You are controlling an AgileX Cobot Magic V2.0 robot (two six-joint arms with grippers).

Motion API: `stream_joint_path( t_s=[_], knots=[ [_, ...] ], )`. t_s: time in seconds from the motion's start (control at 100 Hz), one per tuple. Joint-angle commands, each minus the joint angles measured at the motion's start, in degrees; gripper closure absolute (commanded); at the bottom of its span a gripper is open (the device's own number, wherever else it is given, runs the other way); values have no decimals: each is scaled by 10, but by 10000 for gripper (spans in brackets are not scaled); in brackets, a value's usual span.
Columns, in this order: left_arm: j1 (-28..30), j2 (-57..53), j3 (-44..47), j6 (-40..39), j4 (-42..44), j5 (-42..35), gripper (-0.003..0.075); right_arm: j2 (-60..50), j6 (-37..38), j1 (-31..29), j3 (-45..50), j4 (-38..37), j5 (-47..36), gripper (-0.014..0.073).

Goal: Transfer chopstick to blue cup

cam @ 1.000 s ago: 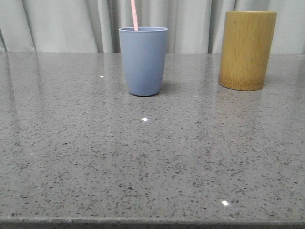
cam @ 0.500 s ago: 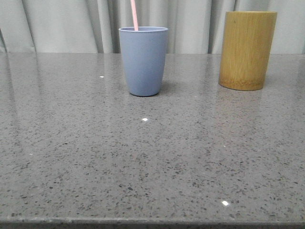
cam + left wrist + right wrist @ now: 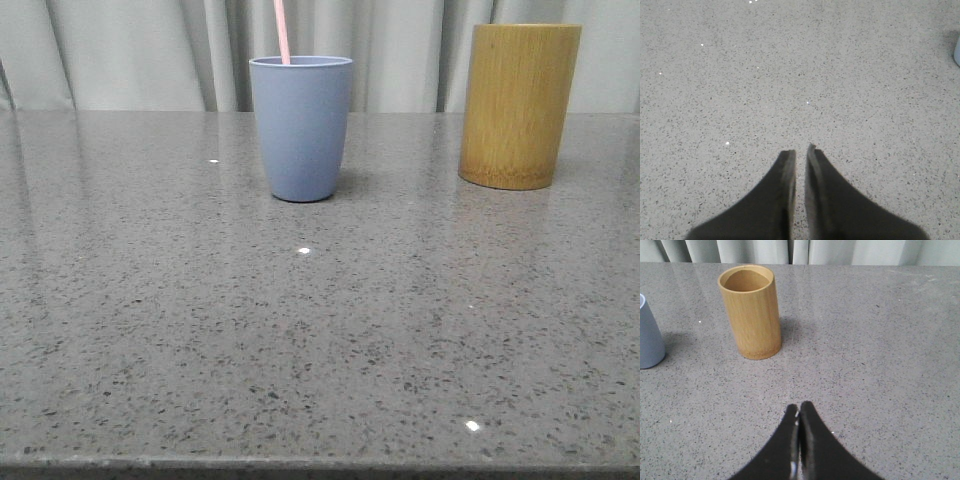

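Observation:
The blue cup [image 3: 300, 130] stands upright at the back middle of the grey table. One pale pink chopstick [image 3: 282, 30] rises out of it and runs past the top of the front view. The cup's edge also shows in the right wrist view [image 3: 647, 335] and as a sliver in the left wrist view [image 3: 957, 50]. My left gripper [image 3: 801, 150] hangs over bare tabletop, its fingers almost together with only a thin slit and nothing in it. Away from both cups, my right gripper [image 3: 799, 407] is shut on nothing. Neither gripper shows in the front view.
A taller yellow-brown bamboo holder [image 3: 520, 105] stands at the back right, and the part of its inside that shows in the right wrist view [image 3: 751, 310] holds nothing. Pale curtains [image 3: 130, 50] hang behind the table's far edge.

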Motion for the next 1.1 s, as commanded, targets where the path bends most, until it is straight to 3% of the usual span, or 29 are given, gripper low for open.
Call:
stream_joint_path(
  t_s=[0.0,0.88,1.0,1.09],
  knots=[
    [3,1,-14,-6,0,-35,739,4,-1,-3,-13,-13,-40,659],
    [3,1,-14,-6,0,-35,739,4,-1,-3,-13,-13,-40,660],
    [-2,-6,-6,-6,13,-73,739,4,-1,-3,-13,-13,-40,660],
    [-2,-34,30,-6,8,-145,739,4,-1,-3,-13,-13,-40,660]
  ],
)
